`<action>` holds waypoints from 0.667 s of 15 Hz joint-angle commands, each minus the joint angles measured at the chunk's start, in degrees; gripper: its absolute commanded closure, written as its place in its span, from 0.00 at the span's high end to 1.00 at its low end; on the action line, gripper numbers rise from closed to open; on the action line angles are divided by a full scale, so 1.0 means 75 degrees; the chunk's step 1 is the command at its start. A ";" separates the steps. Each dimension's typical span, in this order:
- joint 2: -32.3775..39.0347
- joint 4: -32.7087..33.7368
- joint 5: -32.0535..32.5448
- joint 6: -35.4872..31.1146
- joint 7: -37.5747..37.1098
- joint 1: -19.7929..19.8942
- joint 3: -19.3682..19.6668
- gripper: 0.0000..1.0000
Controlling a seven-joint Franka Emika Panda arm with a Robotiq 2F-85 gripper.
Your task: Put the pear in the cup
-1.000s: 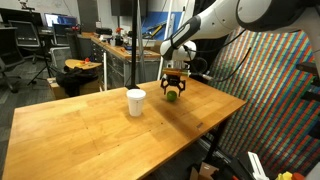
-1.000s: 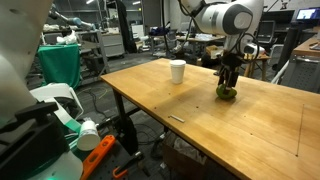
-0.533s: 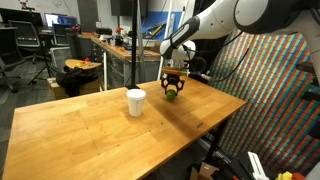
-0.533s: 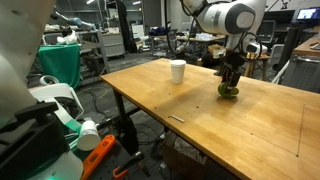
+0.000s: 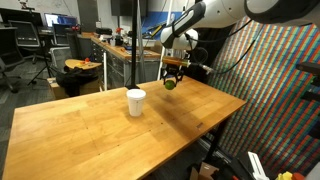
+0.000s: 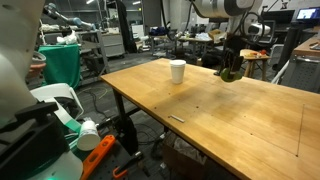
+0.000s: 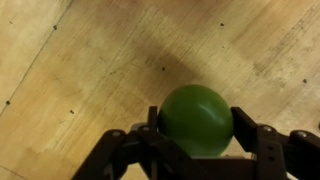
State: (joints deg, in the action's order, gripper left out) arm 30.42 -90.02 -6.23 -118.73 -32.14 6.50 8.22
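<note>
**Desk:** Where is the fruit in an exterior view?

**Photographer:** The pear (image 5: 170,86) hangs clear of the wooden counter (image 5: 90,135), gripped in the tool (image 5: 170,83) at the end of the Franka arm (image 5: 215,15); the white cup (image 5: 136,102) stands upright on the counter, apart from the pear and to its left in the picture; a multicoloured panel (image 5: 275,80) fills the right side of the picture.

**Desk:** Does the grip look the same from across the workshop, in an exterior view?

**Photographer:** It does; the tool (image 6: 232,71) is clenched on the pear (image 6: 233,75) above the far part of the counter (image 6: 220,125); the cup (image 6: 177,71) sits on the wood to the left of the tool in the picture, not touching it; from this angle the cup's inside cannot be seen.

**Desk:** And the wrist view?

**Photographer:** The pear (image 7: 196,118) sits round and green in the lower middle of the picture; the black fingers (image 7: 248,130) of the tool (image 7: 197,138) stand one on each side, both pressed against the fruit's skin; below lies the pale wood grain of the counter (image 7: 80,60); a dark shadow (image 7: 150,70) spreads across the boards just above the pear in the picture.
</note>
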 commanded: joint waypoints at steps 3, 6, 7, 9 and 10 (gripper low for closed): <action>-0.1610 -0.0980 0.0363 -0.0147 0.0151 -0.0498 0.0013 0.48; -0.2382 -0.1585 0.0901 -0.0185 0.0101 -0.0866 -0.0076 0.48; -0.2632 -0.1795 0.1048 -0.0199 0.0114 -0.0964 -0.0147 0.48; -0.3120 -0.2222 0.1391 -0.0208 0.0115 -0.1158 -0.0317 0.48; -0.3340 -0.2426 0.1525 -0.0221 0.0137 -0.1238 -0.0428 0.48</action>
State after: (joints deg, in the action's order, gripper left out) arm 12.35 -101.36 1.91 -118.73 -31.84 -1.17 6.70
